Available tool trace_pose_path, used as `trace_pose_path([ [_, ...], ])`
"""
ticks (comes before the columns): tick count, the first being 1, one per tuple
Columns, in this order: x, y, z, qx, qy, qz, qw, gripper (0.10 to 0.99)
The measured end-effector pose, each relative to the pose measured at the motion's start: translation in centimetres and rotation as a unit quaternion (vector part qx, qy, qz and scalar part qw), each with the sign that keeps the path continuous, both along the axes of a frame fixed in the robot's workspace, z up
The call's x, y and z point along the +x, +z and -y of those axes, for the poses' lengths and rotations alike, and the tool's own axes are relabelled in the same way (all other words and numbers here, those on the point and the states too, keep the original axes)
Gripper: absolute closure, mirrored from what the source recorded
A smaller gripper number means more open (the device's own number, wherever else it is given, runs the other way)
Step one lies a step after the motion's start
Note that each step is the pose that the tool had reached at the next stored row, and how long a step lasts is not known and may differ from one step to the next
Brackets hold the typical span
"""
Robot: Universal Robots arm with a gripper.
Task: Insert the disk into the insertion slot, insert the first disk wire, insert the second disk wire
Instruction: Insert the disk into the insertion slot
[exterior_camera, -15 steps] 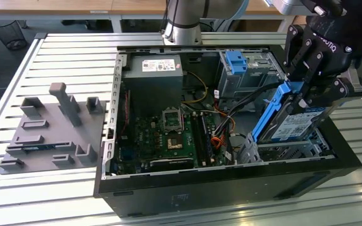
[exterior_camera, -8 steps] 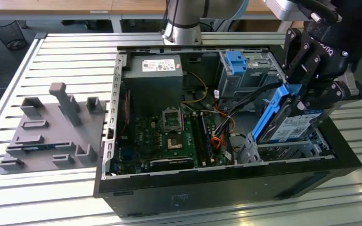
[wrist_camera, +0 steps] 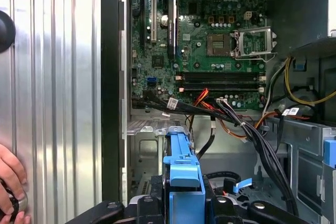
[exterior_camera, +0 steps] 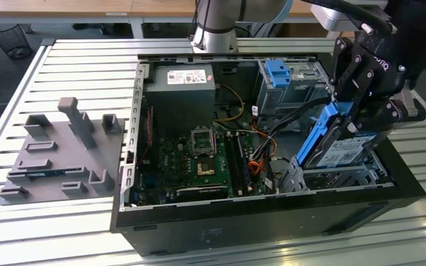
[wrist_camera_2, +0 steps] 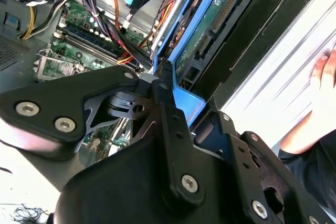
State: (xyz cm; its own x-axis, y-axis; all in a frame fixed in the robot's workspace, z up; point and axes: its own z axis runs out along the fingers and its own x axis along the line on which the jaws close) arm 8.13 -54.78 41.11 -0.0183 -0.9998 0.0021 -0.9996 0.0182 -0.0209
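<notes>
My fingers (wrist_camera_2: 167, 109) were clamped on the blue carrier of the disk (exterior_camera: 344, 148). The disk hung steeply tilted, its lower end at the slot (exterior_camera: 336, 176), near the case's corner on the exterior view's right; contact I could not confirm. I judged the first step in hand, disk unseated. Seating would call for squaring the carrier to the slot's walls.

Exterior high, wrist views near motherboard (wrist_camera: 199, 22)

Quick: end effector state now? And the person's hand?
End effector: closed on the disk, tilted above the case.
Person's hand: at the table; holding anything cannot be told.
</notes>
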Motion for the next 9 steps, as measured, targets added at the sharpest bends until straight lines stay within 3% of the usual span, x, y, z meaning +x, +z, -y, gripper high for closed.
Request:
trace_pose_path([
  [9, 0.0, -0.66, 0.0, 0.0, 0.0, 0.0, 1.0, 0.722],
])
